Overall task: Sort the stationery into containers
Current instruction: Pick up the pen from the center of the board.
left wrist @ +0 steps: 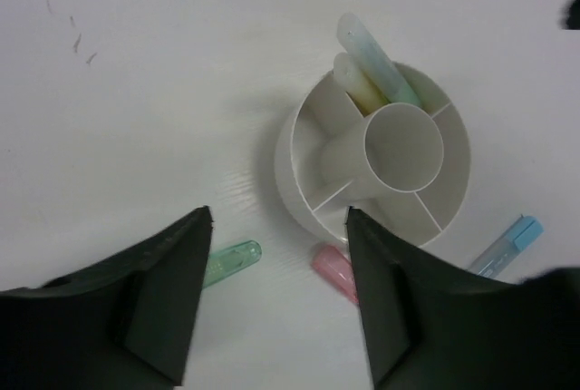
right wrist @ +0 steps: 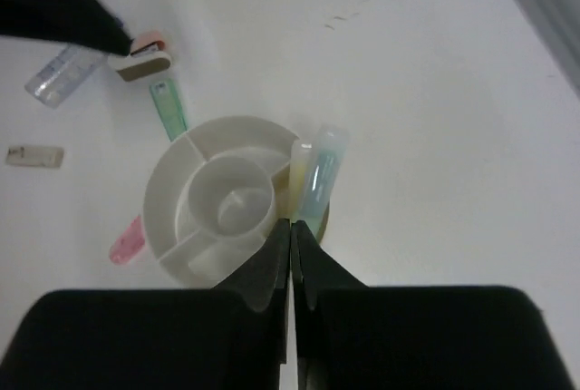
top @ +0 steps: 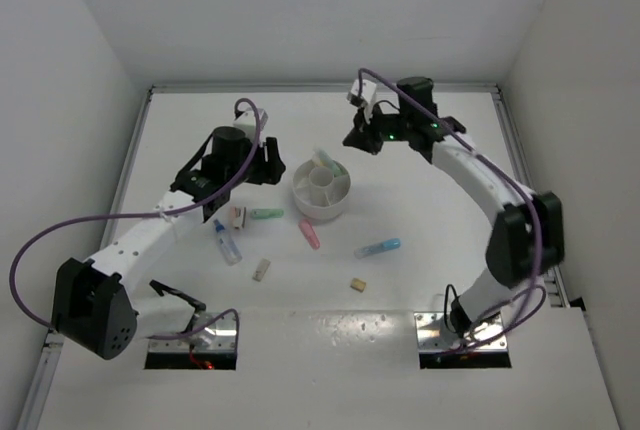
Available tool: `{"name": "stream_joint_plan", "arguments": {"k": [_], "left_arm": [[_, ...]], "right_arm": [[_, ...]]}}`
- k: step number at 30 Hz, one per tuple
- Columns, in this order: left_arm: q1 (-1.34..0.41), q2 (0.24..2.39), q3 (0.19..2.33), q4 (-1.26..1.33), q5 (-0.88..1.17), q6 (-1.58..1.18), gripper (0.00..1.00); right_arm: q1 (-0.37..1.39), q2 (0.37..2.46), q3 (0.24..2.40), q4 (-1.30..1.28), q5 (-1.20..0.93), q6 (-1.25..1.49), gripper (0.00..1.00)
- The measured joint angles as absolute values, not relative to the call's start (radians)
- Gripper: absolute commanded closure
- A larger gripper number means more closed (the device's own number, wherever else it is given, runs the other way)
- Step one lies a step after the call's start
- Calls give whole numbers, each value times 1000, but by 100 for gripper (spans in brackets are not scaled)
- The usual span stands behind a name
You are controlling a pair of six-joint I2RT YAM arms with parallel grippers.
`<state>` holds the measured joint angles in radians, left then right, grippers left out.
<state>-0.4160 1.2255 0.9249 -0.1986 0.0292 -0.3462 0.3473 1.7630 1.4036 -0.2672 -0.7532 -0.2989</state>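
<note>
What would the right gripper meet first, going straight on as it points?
Likely the white divided bowl, at the rim by the yellow stick and pale green stick; the shut right gripper lines up there, though depth is unclear.

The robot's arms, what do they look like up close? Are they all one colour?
No. The left arm and right arm have white links with bulky black joints. A thin purple cable loops loosely along each. Both end in black wedge-shaped fingers. A small green light glows near the right wrist.
</note>
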Motion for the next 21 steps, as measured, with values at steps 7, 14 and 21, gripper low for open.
{"name": "stream_joint_plan", "arguments": {"k": [7, 14, 21], "left_arm": [[-415, 1193, 926, -200, 38, -360, 85], [-414, 1191, 926, -201, 45, -373, 24], [-413, 1191, 927, -201, 44, -377, 24]], "right_arm": [[347, 1388, 1128, -405, -619, -469, 59], [419, 1433, 870, -676, -516, -695, 36], [477, 1374, 780, -726, -452, -812, 19]]}}
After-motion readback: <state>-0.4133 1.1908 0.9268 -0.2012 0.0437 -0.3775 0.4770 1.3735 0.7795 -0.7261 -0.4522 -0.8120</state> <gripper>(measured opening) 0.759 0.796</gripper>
